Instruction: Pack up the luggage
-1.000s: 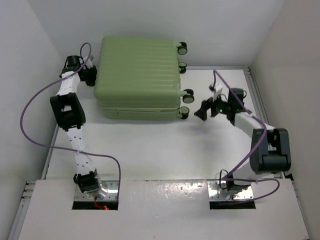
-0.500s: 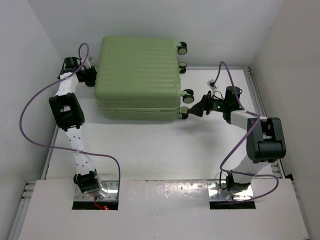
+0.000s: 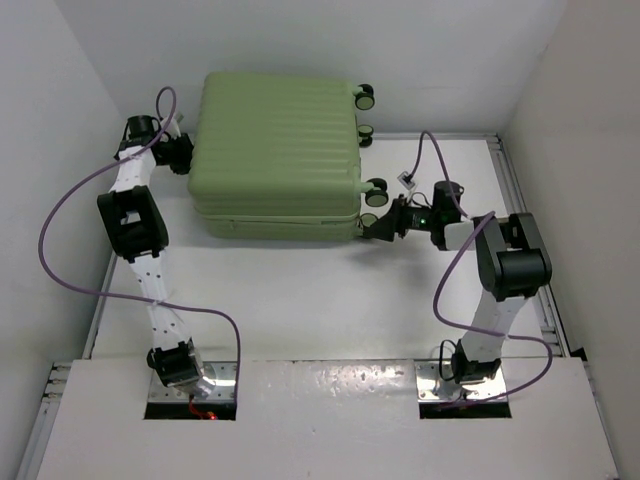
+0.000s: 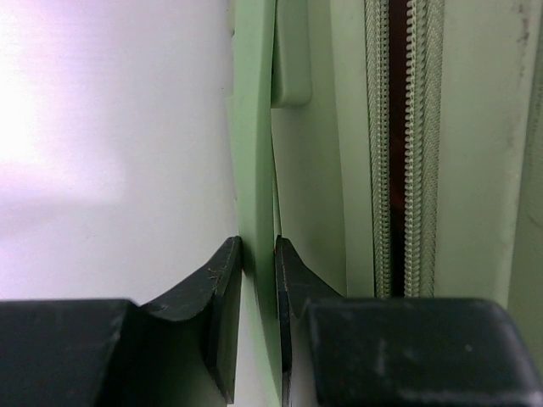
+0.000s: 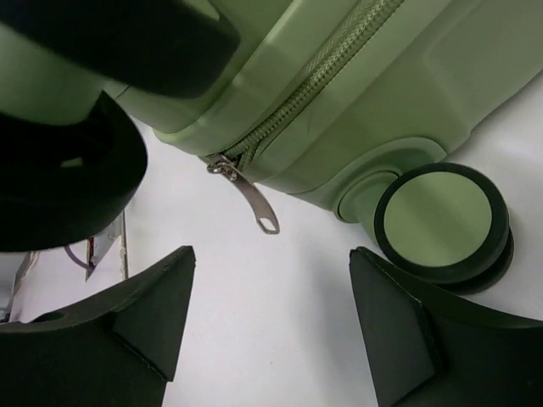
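The luggage lies flat on the bench, lid down on its base. It sits against the far edge and nearer the far-left corner, with its wheels pointing toward the right edge.

The left pincer is at the case's left side. In the left wrist view its fingers are pressed together on a thin green carry handle of the case, with almost no gap showing. This grip looks meant to anchor the case so it does not slide across the bench when the other arm pulls on it. Beside the handle, the zipper shows a dark line between its two rows of teeth, so that stretch may be unzipped.

The right pincer is at the case's near-right corner, low and close to the bench, with its jaws spread wide and holding nothing. In the right wrist view the metal zipper pull hangs from the seam just ahead of the gap between the fingers, and one wheel sits beside the right finger. The pincer appears lined up to take the pull.

The tab is small, thin and loose, so the jaws probably need to move forward and close squarely on it. The wheel leaves little room on that side. I cannot tell which way the zipper is to be drawn.
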`<act>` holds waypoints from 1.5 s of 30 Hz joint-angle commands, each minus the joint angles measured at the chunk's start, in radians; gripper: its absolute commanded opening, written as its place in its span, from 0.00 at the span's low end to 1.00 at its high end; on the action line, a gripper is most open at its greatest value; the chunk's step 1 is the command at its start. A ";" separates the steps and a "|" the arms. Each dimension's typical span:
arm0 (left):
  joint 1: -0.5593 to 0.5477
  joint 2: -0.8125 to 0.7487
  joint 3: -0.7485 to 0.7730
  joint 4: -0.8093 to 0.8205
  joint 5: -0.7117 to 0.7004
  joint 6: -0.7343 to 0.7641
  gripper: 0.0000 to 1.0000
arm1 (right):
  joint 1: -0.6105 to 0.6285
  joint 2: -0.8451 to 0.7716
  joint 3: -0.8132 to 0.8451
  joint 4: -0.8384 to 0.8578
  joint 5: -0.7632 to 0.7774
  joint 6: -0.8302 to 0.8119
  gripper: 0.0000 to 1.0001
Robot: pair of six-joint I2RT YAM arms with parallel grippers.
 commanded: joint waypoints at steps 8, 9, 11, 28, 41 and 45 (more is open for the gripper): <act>0.041 0.052 -0.050 0.052 -0.076 0.061 0.00 | 0.038 0.077 0.096 0.245 -0.073 0.080 0.69; 0.041 0.052 -0.050 0.052 -0.076 0.061 0.00 | 0.041 0.080 0.099 0.251 -0.079 0.080 0.69; 0.041 0.052 -0.050 0.052 -0.076 0.061 0.00 | 0.055 0.094 0.108 0.265 -0.084 0.086 0.65; 0.070 0.052 -0.079 0.052 -0.076 0.041 0.00 | 0.088 0.148 0.157 0.302 -0.084 0.086 0.00; 0.110 0.071 -0.089 0.052 -0.087 0.041 0.00 | 0.034 0.136 0.176 0.225 0.218 0.102 0.00; 0.110 0.071 -0.089 0.052 -0.096 0.041 0.00 | 0.009 0.120 0.167 0.224 0.302 0.102 0.00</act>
